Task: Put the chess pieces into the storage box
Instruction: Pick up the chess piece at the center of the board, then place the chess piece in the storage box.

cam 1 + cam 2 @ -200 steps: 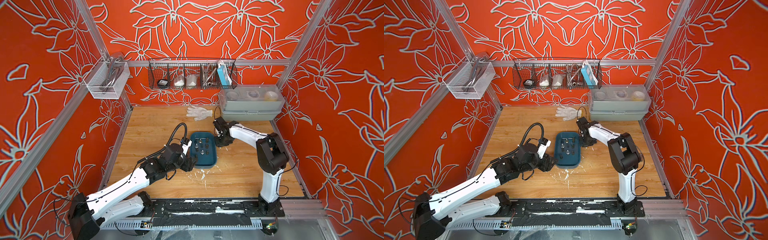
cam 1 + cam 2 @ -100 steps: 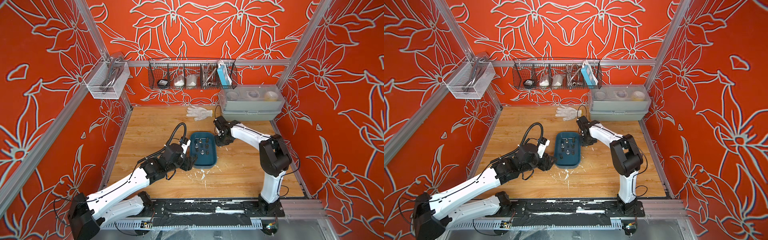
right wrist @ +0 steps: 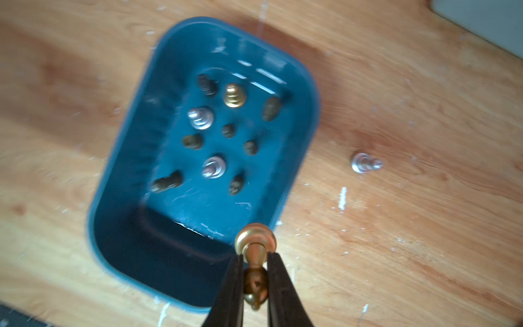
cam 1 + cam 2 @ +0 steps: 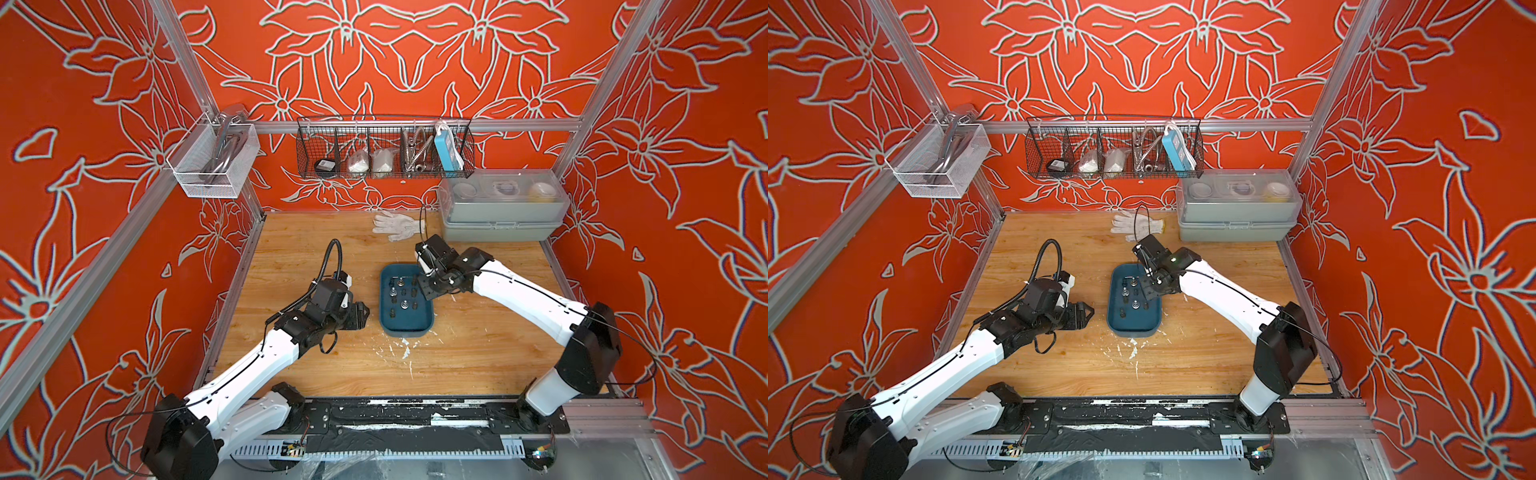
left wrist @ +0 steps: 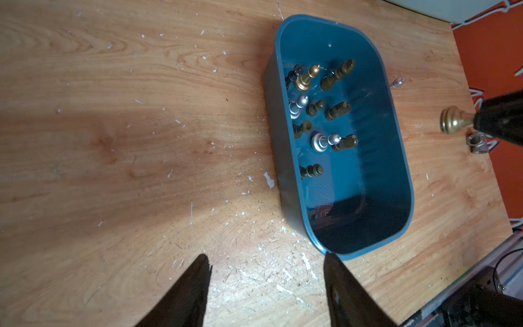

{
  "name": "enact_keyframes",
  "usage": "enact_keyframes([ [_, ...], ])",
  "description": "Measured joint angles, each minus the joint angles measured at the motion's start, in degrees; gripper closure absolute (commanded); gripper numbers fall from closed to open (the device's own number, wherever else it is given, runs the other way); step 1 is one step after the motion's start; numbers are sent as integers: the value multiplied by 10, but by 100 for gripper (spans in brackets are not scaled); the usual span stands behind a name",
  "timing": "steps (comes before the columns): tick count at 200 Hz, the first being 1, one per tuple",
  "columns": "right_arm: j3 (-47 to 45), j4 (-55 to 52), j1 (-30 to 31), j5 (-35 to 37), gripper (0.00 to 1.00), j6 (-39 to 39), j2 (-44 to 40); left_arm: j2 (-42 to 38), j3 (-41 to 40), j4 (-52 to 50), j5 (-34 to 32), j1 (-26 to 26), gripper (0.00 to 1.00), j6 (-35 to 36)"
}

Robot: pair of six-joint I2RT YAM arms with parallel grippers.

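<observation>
A shiny gold chess piece (image 3: pixel 255 236) with a flared round base is pinched by its stem between the black fingers of the right gripper (image 3: pixel 255 258). The jaws are closed tight on it, and its base hangs over the rim of the shallow teal-blue plastic storage box (image 3: pixel 119 175). Ahead of those tips, inside the box, sit about ten small chess pieces (image 3: pixel 213 167) in dark olive, silver and gold. One silver pawn (image 3: pixel 365 164) lies on the wooden table (image 3: pixel 424 226) outside the box. The left gripper (image 5: pixel 266 259) hovers off the box's long side, jaws wide apart, holding nothing.
</observation>
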Motion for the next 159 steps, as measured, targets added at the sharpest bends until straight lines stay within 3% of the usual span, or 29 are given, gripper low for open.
enact_keyframes([
  [47,0,5,47,-11,85,7,30,-3,0,0,10,0,36,-7],
  [100,0,23,56,-19,85,5,114,-3,-3,1,15,0,35,-9],
  [159,-1,46,66,-30,85,6,147,-3,-6,1,17,0,35,-8],
])
